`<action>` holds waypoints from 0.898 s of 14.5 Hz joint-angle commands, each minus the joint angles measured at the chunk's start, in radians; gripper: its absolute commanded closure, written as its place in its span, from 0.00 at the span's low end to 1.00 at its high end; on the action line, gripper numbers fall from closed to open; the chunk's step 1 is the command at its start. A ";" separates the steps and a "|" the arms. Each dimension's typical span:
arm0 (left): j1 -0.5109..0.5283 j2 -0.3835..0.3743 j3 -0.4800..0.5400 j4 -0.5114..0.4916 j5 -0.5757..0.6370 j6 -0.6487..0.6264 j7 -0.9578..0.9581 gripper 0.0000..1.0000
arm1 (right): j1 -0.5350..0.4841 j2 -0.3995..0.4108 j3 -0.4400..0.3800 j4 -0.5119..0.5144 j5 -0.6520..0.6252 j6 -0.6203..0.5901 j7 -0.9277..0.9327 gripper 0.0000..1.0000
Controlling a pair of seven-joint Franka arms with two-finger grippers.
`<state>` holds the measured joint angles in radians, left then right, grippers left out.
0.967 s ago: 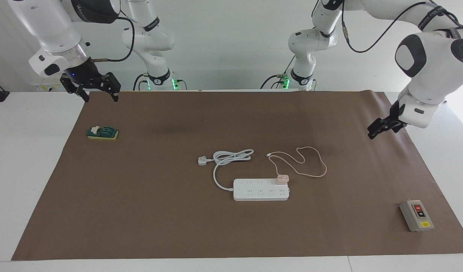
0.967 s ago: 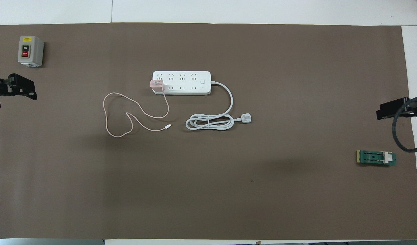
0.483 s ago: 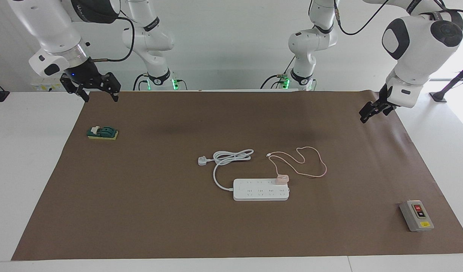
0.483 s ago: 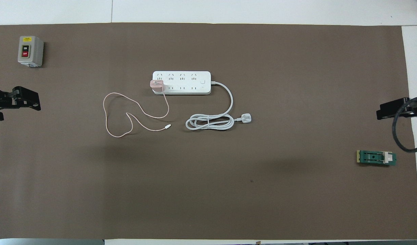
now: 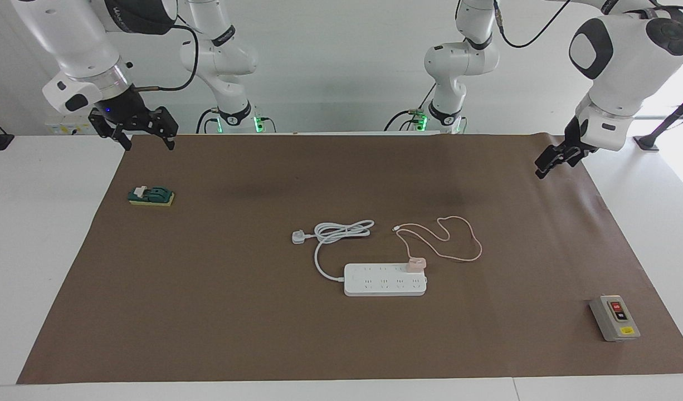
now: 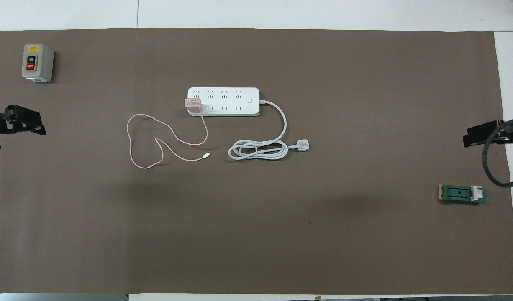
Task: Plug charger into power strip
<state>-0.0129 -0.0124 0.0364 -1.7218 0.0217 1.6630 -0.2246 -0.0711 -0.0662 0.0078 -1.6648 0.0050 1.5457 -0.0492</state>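
Observation:
The pale-pink charger (image 5: 415, 264) stands upright in a socket of the white power strip (image 5: 375, 284), at the strip's end toward the left arm, in the row nearer the robots. It also shows in the overhead view (image 6: 193, 105), on the strip (image 6: 229, 94). Its thin pink cable loops over the mat and ends in a white connector (image 6: 206, 155). My left gripper (image 5: 542, 170) hangs open and empty over the mat's edge at the left arm's end (image 6: 18, 133). My right gripper (image 5: 149, 146) waits open and empty over the mat's edge at the right arm's end.
The strip's thick white cord is coiled nearer the robots and ends in a three-pin plug (image 5: 298, 237). A grey box with red and black buttons (image 5: 614, 318) sits at the left arm's end. A green block (image 5: 151, 196) lies at the right arm's end.
My left gripper has risen and drawn back toward the robots' side of the mat. The charger, the strip and the right arm have not moved.

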 commanded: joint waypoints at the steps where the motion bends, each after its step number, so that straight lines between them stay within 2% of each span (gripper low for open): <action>1: -0.032 -0.021 0.020 -0.010 -0.020 -0.028 0.042 0.00 | -0.018 -0.020 0.015 -0.019 -0.016 -0.004 -0.020 0.00; 4: -0.044 -0.024 0.022 -0.012 -0.061 -0.023 0.047 0.00 | -0.018 -0.020 0.015 -0.020 -0.014 -0.004 -0.020 0.00; 13: -0.062 -0.037 0.007 -0.015 -0.055 -0.048 0.118 0.00 | -0.015 -0.020 0.015 -0.020 -0.014 -0.004 -0.020 0.00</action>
<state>-0.0613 -0.0259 0.0351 -1.7216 -0.0253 1.6453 -0.1573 -0.0711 -0.0662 0.0082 -1.6648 0.0050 1.5457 -0.0492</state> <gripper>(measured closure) 0.000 0.000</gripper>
